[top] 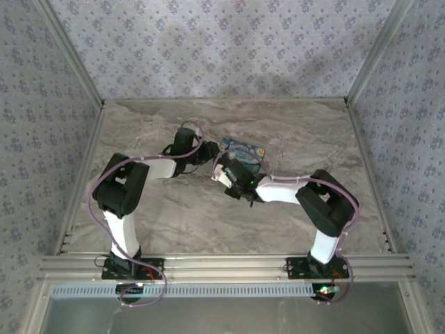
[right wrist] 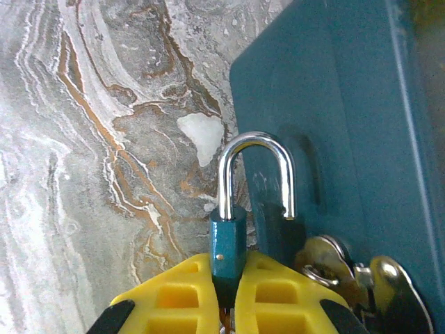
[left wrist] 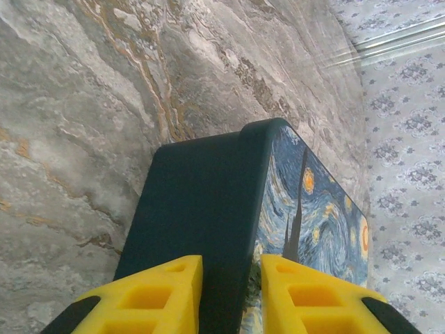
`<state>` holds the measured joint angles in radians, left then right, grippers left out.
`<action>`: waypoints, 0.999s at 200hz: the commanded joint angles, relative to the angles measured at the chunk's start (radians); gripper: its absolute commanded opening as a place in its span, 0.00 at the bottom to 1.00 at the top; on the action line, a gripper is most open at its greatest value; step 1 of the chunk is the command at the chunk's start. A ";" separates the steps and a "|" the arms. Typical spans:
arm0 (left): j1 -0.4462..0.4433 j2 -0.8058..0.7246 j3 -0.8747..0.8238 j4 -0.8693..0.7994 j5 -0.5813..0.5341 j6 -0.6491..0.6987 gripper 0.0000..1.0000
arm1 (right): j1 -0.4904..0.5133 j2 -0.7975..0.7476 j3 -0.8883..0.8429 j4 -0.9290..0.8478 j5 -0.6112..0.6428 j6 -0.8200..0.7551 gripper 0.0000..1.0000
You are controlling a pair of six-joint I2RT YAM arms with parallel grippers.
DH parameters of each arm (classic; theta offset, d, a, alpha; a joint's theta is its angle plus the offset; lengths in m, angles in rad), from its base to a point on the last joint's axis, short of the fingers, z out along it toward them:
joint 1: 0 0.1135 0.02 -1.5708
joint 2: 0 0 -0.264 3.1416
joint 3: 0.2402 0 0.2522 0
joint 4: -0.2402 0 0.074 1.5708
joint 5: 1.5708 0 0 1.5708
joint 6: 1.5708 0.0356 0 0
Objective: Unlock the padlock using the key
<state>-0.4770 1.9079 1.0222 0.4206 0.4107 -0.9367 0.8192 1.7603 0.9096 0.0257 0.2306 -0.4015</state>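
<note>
You have a marble-patterned table (top: 208, 223) walled on three sides by flowered paper (top: 222, 49), with aluminium rails (top: 222, 268) along the near edge. A box (top: 247, 152) with a swirling blue-and-yellow print lies mid-table, askew to the table edges. The left arm (top: 149, 169) rises from its base, bends, and reaches right; the left gripper (top: 206, 153) sits at the box's left edge. The right arm (top: 285, 188) folds leftward; the right gripper (top: 224, 171) is at the box's near-left corner. The two grippers are close together, their jaws too small to read.
</note>
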 commanded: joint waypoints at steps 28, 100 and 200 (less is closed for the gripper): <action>-0.012 0.009 -0.036 0.001 0.006 -0.022 0.27 | 0.028 -0.006 0.039 -0.006 -0.061 -0.002 0.00; 0.033 -0.117 -0.106 -0.024 -0.043 -0.004 0.36 | 0.054 -0.226 -0.081 -0.029 -0.020 0.141 0.00; 0.029 -0.425 -0.231 -0.217 -0.171 0.109 0.47 | -0.149 -0.683 -0.269 -0.233 -0.047 0.543 0.00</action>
<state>-0.4412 1.5429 0.8150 0.2771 0.2832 -0.8711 0.7345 1.1530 0.6697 -0.1268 0.2054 -0.0029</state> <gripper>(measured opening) 0.462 0.099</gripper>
